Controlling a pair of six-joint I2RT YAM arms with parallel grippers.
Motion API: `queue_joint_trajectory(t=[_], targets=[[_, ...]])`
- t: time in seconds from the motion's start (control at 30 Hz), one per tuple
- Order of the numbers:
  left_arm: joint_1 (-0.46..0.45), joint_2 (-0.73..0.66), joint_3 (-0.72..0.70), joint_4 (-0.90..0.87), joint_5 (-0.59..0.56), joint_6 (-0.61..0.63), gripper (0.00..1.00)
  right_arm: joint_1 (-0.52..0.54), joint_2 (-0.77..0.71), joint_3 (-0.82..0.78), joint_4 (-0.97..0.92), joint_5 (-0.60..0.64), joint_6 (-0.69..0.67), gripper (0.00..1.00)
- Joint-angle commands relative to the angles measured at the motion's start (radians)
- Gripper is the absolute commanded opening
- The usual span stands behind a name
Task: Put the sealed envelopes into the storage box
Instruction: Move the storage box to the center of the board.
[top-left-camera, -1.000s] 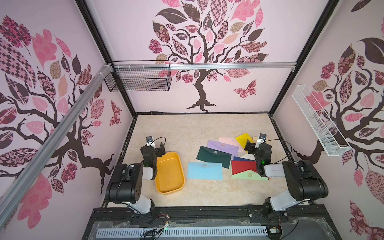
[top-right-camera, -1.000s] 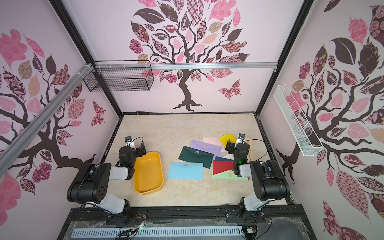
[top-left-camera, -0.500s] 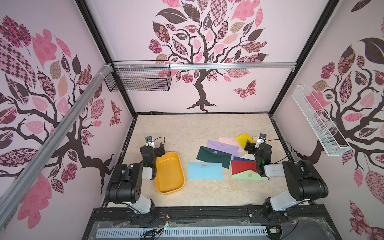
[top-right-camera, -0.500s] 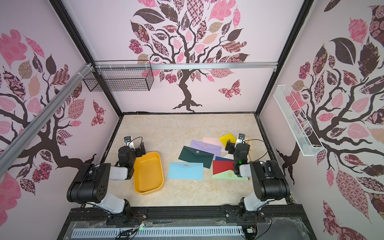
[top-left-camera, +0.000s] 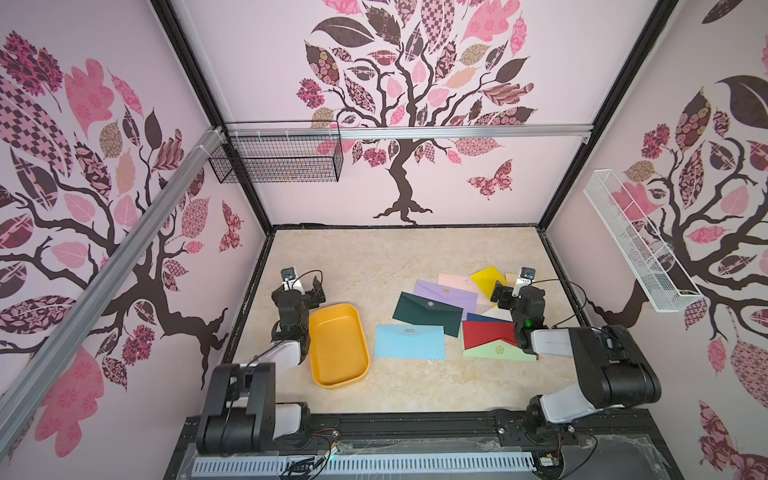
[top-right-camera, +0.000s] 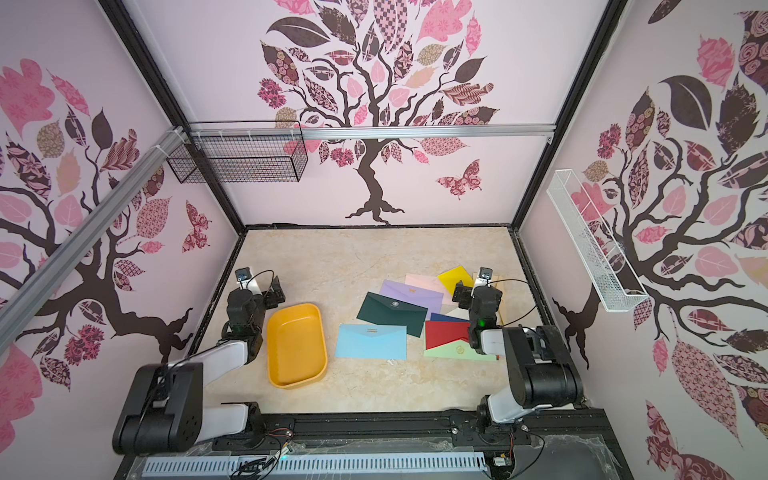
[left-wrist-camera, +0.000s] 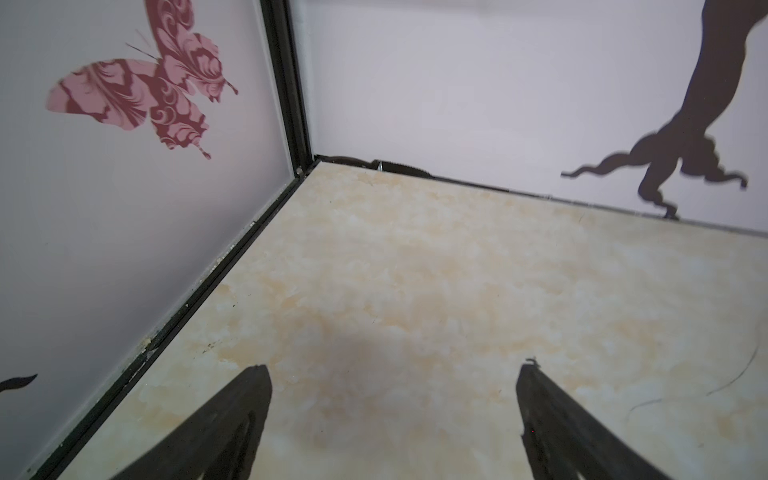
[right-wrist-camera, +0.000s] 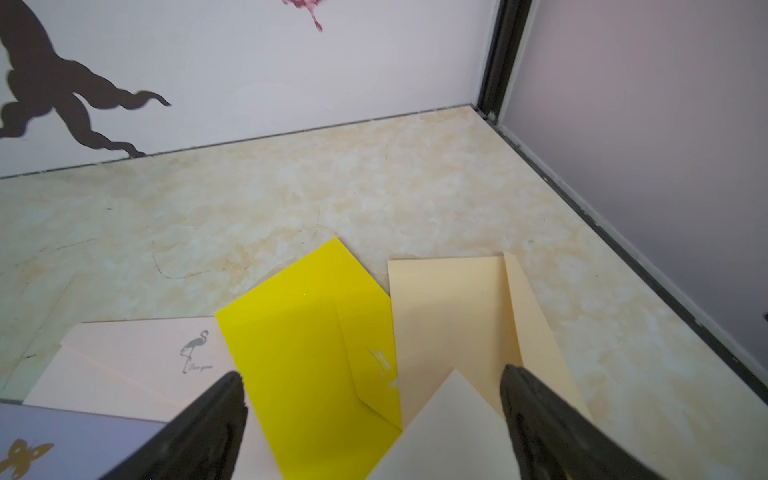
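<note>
Loosely fanned, the sealed envelopes all lie on the beige marble-look tabletop, to the right of the storage box and outside it. The light blue envelope lies partly over the dark green one, nearest the orange-yellow box; the dark print on its flap is too small to read. The dark green one carries a round pale emblem and overlaps the lilac envelope, which bears a gold butterfly. The pink envelope shows a grey flamingo above a short script line, too blurred to read. The pale green envelope, with a round gold seal, overlaps the red one.

The right gripper hangs with its jaws wide apart, gripping nothing, over the yellow envelope, the tan envelope and the cream envelope. The right arm overhangs the right ends of the red and pale green ones.

The left gripper, jaws likewise spread and holding nothing, is over bare tabletop just beside the box's far left corner. A black wire basket hangs on the back wall and a white wire basket on the right wall.
</note>
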Motion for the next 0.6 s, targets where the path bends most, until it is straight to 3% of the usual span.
queue_joint_trajectory(t=[0.0,0.07,0.13,0.17,0.27,0.33,0.43,0.57], targets=[[-0.003,-0.117,0.071,-0.226,0.004,-0.184,0.98,-0.005,-0.2,0.12,-0.272,0.084,0.122,0.99],[-0.003,-0.179,0.112,-0.328,-0.015,-0.296,0.98,-0.005,-0.301,0.16,-0.371,0.012,0.156,0.99],[0.007,-0.232,0.162,-0.512,-0.088,-0.494,0.98,-0.004,-0.377,0.21,-0.499,-0.036,0.206,0.99],[0.033,-0.259,0.18,-0.603,-0.047,-0.589,0.98,-0.005,-0.406,0.235,-0.568,-0.067,0.234,0.99],[0.163,-0.317,0.209,-0.753,0.324,-0.684,0.98,-0.002,-0.49,0.259,-0.721,-0.171,0.316,0.99],[0.173,-0.334,0.262,-0.909,0.503,-0.637,0.95,-0.001,-0.544,0.235,-0.771,-0.248,0.382,0.97],[0.069,-0.356,0.352,-1.201,0.553,-0.555,0.88,0.038,-0.622,0.2,-0.859,-0.336,0.454,0.92],[-0.193,-0.401,0.395,-1.43,0.335,-0.554,0.84,0.123,-0.722,0.159,-0.977,-0.4,0.447,0.91]])
